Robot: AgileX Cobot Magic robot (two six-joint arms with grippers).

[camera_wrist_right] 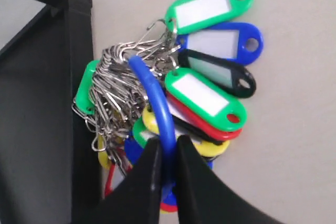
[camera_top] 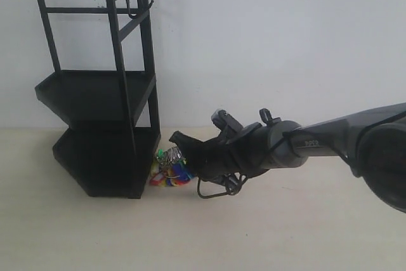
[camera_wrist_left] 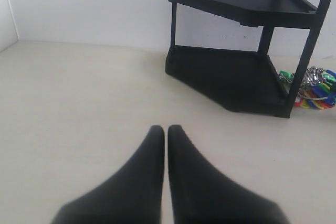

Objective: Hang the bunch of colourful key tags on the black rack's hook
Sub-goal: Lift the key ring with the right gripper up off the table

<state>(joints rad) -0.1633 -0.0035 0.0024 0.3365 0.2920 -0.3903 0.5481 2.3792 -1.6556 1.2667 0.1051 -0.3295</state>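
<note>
The colourful key tag bunch (camera_wrist_right: pixel 205 90) is a cluster of small green, blue, black, red and yellow plastic tags with white label windows. The tags hang from a tangle of silver wire rings (camera_wrist_right: pixel 113 87) gathered on a loop in a bright blue sleeve (camera_wrist_right: pixel 157 100). The bunch sits low on the pale tabletop (camera_top: pixel 285 233), just beside the front foot of the black rack (camera_top: pixel 95 93), a tall metal frame stand with two angular tray shelves. The right gripper (camera_wrist_right: pixel 167 148) is clenched on the blue sleeve, its two black fingers pinching the loop from either side, the tags fanned out beyond the fingertips. The hook (camera_top: pixel 134 9), a thin black metal J-shape on the rack's top rail, stands well above the bunch. The left gripper (camera_wrist_left: pixel 166 129) has its fingers pressed together on nothing, apart from the rack
</note>
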